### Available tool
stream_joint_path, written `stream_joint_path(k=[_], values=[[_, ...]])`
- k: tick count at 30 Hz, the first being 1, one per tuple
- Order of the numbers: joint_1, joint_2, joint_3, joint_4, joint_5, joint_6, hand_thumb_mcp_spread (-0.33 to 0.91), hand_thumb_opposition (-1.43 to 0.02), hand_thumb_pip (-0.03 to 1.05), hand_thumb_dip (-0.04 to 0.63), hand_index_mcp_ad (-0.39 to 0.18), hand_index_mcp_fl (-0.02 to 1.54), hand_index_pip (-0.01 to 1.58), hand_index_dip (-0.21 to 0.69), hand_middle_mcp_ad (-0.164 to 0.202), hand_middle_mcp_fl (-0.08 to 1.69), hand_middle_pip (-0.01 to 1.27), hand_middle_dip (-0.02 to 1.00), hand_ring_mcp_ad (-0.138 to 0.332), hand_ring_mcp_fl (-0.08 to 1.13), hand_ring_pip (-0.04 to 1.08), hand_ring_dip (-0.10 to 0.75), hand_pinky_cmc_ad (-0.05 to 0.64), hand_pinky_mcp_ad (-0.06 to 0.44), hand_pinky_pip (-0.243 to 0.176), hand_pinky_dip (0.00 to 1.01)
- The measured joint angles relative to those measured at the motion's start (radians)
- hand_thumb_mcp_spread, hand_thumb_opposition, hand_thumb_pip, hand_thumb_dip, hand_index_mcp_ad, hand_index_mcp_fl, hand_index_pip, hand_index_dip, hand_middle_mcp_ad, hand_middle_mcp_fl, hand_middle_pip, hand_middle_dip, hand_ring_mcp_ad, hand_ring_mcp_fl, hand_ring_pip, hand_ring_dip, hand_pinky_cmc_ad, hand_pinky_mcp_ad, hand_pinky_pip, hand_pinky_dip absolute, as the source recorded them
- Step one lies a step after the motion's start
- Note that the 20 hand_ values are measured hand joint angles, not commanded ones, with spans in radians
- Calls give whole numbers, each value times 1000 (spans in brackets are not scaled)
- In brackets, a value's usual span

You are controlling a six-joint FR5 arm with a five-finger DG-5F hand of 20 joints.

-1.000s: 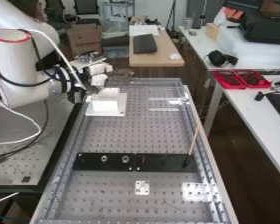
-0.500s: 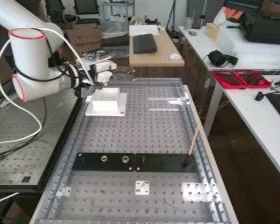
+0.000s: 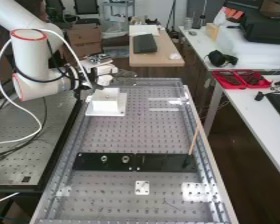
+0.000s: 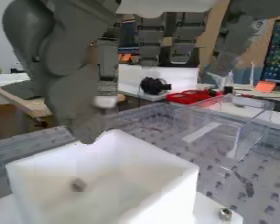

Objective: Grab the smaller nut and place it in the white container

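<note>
At the bench's far left the hand (image 3: 105, 71) is over the white container (image 3: 106, 103), which stands on its white base plate. In the wrist view the hand (image 4: 74, 75) has its fingers extended and relaxed, the thumb and a fingertip close above the rim of the white container (image 4: 170, 187). Nothing is held between them. Inside the container lies a small, blurred grey round part, the smaller nut (image 4: 78, 185) by its look.
On the black bar (image 3: 165, 162) stand the larger nut (image 3: 104, 158) and the bearing (image 3: 125, 159). A thin wooden stick (image 3: 194, 140) leans up from the bar's right part. A clear plastic box (image 4: 247, 125) stands beyond the container. Red trays (image 3: 241, 79) lie on the side table.
The arm has swung a little to the right in the high view, and the hand has come down slightly above the container. Over the last half second it has barely moved.
</note>
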Motion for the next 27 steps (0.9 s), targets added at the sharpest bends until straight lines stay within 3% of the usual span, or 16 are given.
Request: stream_joint_path(k=[9,14,25,27], values=[[-38,97,10,-13,61,110,401,-834,721,176,-194,21,1114,70,58,2,138,220,115,-2,99,124,316,278,2,176],[-77,191,57,-67,183,192,398,-834,759,176,-188,21,1093,63,63,2,136,220,119,-2,96,124,316,278,2,176],[-105,259,144,-186,478,213,304,-770,747,180,-187,17,1019,54,68,2,136,218,120,-2,96,124,316,279,3,208],[-106,261,156,-205,518,219,290,-756,747,173,-188,24,1016,51,65,3,136,222,120,-2,96,124,316,278,-12,216]])
